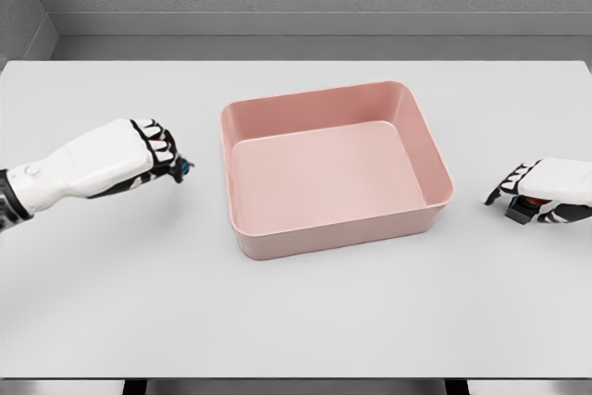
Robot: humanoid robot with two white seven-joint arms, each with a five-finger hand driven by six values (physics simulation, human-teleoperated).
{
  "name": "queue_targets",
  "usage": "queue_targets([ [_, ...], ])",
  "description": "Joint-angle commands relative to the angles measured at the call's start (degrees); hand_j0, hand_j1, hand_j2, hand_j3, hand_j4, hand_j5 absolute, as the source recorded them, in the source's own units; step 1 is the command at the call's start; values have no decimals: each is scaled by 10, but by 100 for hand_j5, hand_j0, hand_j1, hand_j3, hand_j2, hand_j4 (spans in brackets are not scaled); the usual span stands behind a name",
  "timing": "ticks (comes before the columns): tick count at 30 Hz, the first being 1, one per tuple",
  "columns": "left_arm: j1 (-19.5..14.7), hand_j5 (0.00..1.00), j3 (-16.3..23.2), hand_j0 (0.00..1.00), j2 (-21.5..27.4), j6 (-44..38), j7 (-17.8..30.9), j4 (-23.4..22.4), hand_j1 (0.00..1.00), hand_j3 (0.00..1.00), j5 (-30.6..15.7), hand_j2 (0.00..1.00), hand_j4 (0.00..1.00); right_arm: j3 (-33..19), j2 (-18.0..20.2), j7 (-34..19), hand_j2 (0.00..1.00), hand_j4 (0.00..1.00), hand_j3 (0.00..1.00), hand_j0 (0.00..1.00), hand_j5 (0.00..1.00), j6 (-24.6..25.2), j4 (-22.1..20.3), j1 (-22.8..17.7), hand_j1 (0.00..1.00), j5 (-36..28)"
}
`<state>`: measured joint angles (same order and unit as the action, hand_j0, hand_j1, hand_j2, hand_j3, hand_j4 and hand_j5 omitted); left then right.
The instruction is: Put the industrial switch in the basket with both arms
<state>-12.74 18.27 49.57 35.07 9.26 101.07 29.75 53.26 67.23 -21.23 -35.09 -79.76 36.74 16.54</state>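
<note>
While you look for print or labels, you find no readable writing on anything in the head view. The pink basket (pixel 335 169) sits at the middle of the white table (pixel 296 321), a shallow rectangular tub with rounded corners, turned slightly so its far right corner points toward 1 o'clock. You can see its whole floor, and nothing lies in it.

At 9 o'clock from the basket you see the left hand (pixel 155 154), its arm coming in from the left edge. Its fingers are curled inward, and a small blue-and-red item (pixel 185 167) shows at the fingertips; it is too small for you to tell what it is, or whether the fingers truly pinch it. The hand sits near the basket's left wall but apart from it.

At 3 o'clock, close to the right edge of the picture, you see the right hand (pixel 546 193), fingers bent down but open over the industrial switch (pixel 524 209), a small dark block with a red patch, low over the table. It is outside the basket, just beyond its right wall.
</note>
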Motion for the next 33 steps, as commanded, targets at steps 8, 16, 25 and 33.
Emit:
queue_targets([
  [8,-38,38,30,38,-35,-1,1,0,38,38,-5,38,38,-3,1,1,53,53,53,53,53,1,7,0,53,-4],
  [16,-63,38,37,38,-47,-1,1,0,38,38,-4,38,38,-7,3,1,48,48,48,48,48,1,6,5,48,-5],
  [25,-100,38,70,38,-88,-1,6,0,38,38,-2,38,38,-43,7,3,45,45,45,45,45,1,0,6,45,-7],
  [33,-122,38,87,38,-126,-1,24,0,38,38,5,38,38,-62,6,2,45,45,45,45,45,1,-8,12,45,-7],
])
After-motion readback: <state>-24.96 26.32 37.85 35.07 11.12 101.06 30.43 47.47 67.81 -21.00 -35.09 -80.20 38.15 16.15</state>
